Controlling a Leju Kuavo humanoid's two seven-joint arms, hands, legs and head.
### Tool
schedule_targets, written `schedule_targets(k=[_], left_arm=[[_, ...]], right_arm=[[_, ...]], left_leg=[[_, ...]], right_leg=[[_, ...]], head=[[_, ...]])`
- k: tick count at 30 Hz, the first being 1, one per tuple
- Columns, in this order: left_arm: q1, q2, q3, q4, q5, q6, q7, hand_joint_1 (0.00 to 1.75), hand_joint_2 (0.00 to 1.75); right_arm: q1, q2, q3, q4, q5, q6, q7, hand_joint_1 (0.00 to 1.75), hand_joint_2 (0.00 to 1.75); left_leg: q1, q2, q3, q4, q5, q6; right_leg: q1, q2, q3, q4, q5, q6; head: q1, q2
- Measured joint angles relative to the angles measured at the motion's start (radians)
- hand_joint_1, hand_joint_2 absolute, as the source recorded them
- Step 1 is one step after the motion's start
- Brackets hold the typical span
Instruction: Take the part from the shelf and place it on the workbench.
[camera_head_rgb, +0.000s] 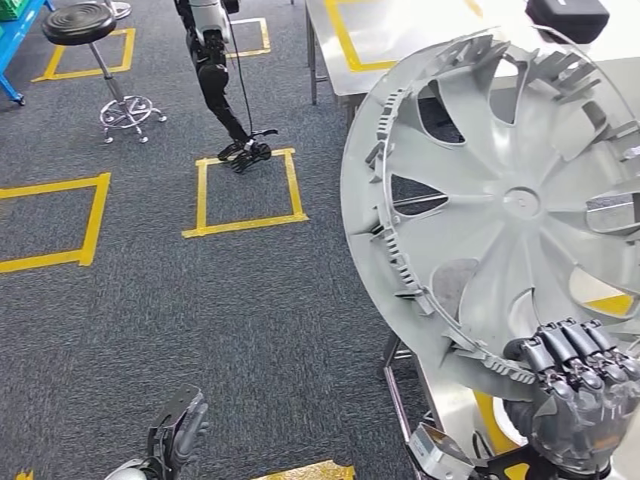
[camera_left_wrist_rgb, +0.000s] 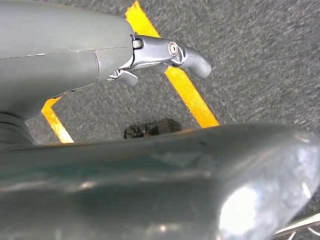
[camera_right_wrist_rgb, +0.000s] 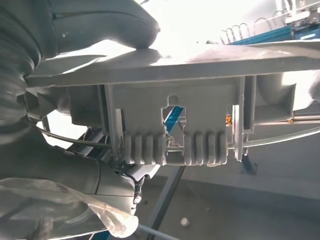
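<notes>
We see our right hand (camera_head_rgb: 577, 385) holding the part (camera_head_rgb: 498, 200), a grey wheel cover, by its lower rim, dark fingers (camera_head_rgb: 562, 345) wrapped over the edge. The part stands nearly upright in the air, its ribbed back toward us, above the edge of a steel tabletop (camera_head_rgb: 362, 45) marked with yellow tape. Our left hand (camera_head_rgb: 177, 435) hangs low over the grey carpet (camera_head_rgb: 151, 300), fingers loosely apart and holding nothing. A stool (camera_head_rgb: 83, 25) and another robot's leg (camera_head_rgb: 215, 85) stand beyond.
</notes>
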Motion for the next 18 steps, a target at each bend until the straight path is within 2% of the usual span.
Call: schedule_targets(k=[1, 2, 3, 4, 5, 6, 7, 8, 9, 10, 12, 13, 14, 16, 18], left_arm=[[-0.002, -0.001, 0.000, 0.000, 0.000, 0.000, 0.000, 0.00, 0.00], [-0.003, -0.001, 0.001, 0.000, 0.000, 0.000, 0.000, 0.00, 0.00], [-0.003, -0.002, 0.002, 0.000, 0.000, 0.000, 0.000, 0.00, 0.00], [-0.003, -0.003, 0.003, 0.000, 0.000, 0.000, -0.001, 0.00, 0.00], [0.000, -0.003, 0.003, 0.000, 0.000, 0.000, -0.001, 0.00, 0.00], [0.002, -0.004, 0.004, 0.000, 0.000, 0.000, -0.001, 0.00, 0.00], [0.004, -0.004, 0.004, 0.000, 0.000, 0.000, 0.000, 0.00, 0.00], [0.004, -0.004, 0.004, 0.000, 0.000, 0.000, 0.000, 0.00, 0.00], [0.004, -0.005, 0.004, 0.000, 0.000, 0.000, 0.000, 0.00, 0.00], [0.003, -0.005, 0.004, 0.000, 0.000, 0.000, 0.000, 0.00, 0.00], [0.001, -0.005, 0.005, 0.000, 0.000, 0.000, 0.000, 0.00, 0.00], [0.000, -0.005, 0.005, 0.000, 0.000, 0.000, -0.001, 0.00, 0.00], [0.000, -0.005, 0.006, 0.000, 0.000, 0.000, -0.001, 0.00, 0.00], [-0.002, -0.006, 0.006, 0.000, 0.000, 0.000, -0.001, 0.00, 0.00], [-0.003, -0.006, 0.007, 0.000, 0.000, 0.000, -0.001, 0.00, 0.00]], right_arm=[[0.001, 0.000, 0.001, 0.000, 0.000, 0.000, 0.000, 1.75, 1.75], [0.000, 0.000, 0.002, 0.000, 0.000, 0.000, 0.001, 1.75, 1.75], [-0.001, 0.000, 0.002, 0.000, 0.000, 0.000, 0.000, 1.75, 1.75], [-0.003, 0.000, 0.003, 0.001, 0.000, 0.000, 0.000, 1.75, 1.75], [-0.005, 0.000, 0.004, 0.001, 0.000, 0.000, 0.000, 1.75, 1.75], [-0.005, 0.000, 0.005, 0.002, 0.000, 0.000, -0.001, 1.75, 1.75], [-0.004, 0.000, 0.006, 0.004, 0.000, 0.000, -0.001, 1.75, 1.75], [-0.004, 0.000, 0.006, 0.005, 0.000, 0.000, -0.001, 1.75, 1.75], [-0.003, 0.000, 0.007, 0.007, 0.000, 0.000, -0.001, 1.75, 1.75], [-0.003, 0.000, 0.007, 0.008, 0.000, 0.000, -0.001, 1.75, 1.75], [-0.004, 0.000, 0.008, 0.008, 0.000, 0.000, -0.001, 1.75, 1.75], [-0.004, 0.000, 0.008, 0.008, 0.000, 0.000, 0.000, 1.75, 1.75], [-0.004, 0.000, 0.009, 0.008, 0.000, 0.000, 0.000, 1.75, 1.75], [-0.003, 0.000, 0.010, 0.007, 0.000, 0.000, 0.000, 1.75, 1.75], [-0.004, 0.000, 0.011, 0.007, 0.000, 0.000, 0.001, 1.75, 1.75]], left_leg=[[0.000, 0.013, 0.001, -0.007, 0.005, 0.002], [0.000, 0.025, 0.003, -0.016, 0.012, 0.005], [0.001, 0.038, 0.003, -0.025, 0.018, 0.008], [0.000, 0.053, 0.001, -0.029, 0.022, 0.010], [-0.001, 0.067, -0.001, -0.029, 0.023, 0.012], [-0.003, 0.082, -0.003, -0.028, 0.023, 0.013], [-0.003, 0.097, -0.005, -0.027, 0.023, 0.013], [-0.004, 0.111, -0.006, -0.026, 0.023, 0.012], [-0.003, 0.124, -0.006, -0.025, 0.022, 0.011], [-0.004, 0.136, -0.006, -0.022, 0.020, 0.009], [-0.008, 0.155, -0.006, -0.016, 0.014, 0.000], [-0.011, 0.162, -0.005, -0.012, 0.012, -0.004], [-0.013, 0.170, -0.005, -0.011, 0.011, -0.008], [-0.011, 0.179, -0.004, -0.007, 0.007, -0.015], [-0.004, 0.142, -0.019, 0.034, -0.027, -0.026]], right_leg=[[-0.001, -0.005, -0.007, 0.002, 0.000, 0.004], [0.000, -0.025, -0.018, 0.014, -0.010, 0.006], [0.002, -0.054, -0.036, 0.045, -0.032, 0.007], [0.003, -0.088, -0.062, 0.100, -0.064, 0.008], [0.004, -0.110, -0.090, 0.166, -0.100, 0.011], [0.004, -0.120, -0.115, 0.229, -0.127, 0.015], [0.003, -0.125, -0.128, 0.267, -0.139, 0.018], [0.003, -0.128, -0.120, 0.266, -0.132, 0.021], [0.002, -0.135, -0.092, 0.225, -0.110, 0.023], [0.002, -0.150, -0.047, 0.154, -0.081, 0.023], [0.008, -0.187, 0.029, 0.029, -0.050, 0.014], [0.010, -0.197, 0.047, -0.001, -0.047, 0.007], [0.013, -0.195, 0.050, -0.007, -0.049, -0.001], [0.011, -0.173, 0.048, -0.009, -0.042, -0.013], [0.007, -0.153, 0.045, -0.012, -0.036, -0.024]], head=[[0.000, 0.000], [0.001, 0.000], [0.002, 0.000], [0.003, 0.000], [0.004, 0.000], [0.004, 0.000], [0.004, 0.000], [0.004, 0.000], [0.004, 0.000], [0.004, 0.000], [0.003, 0.000], [0.002, 0.000], [0.002, 0.000], [0.001, 0.000], [-0.002, 0.000]])
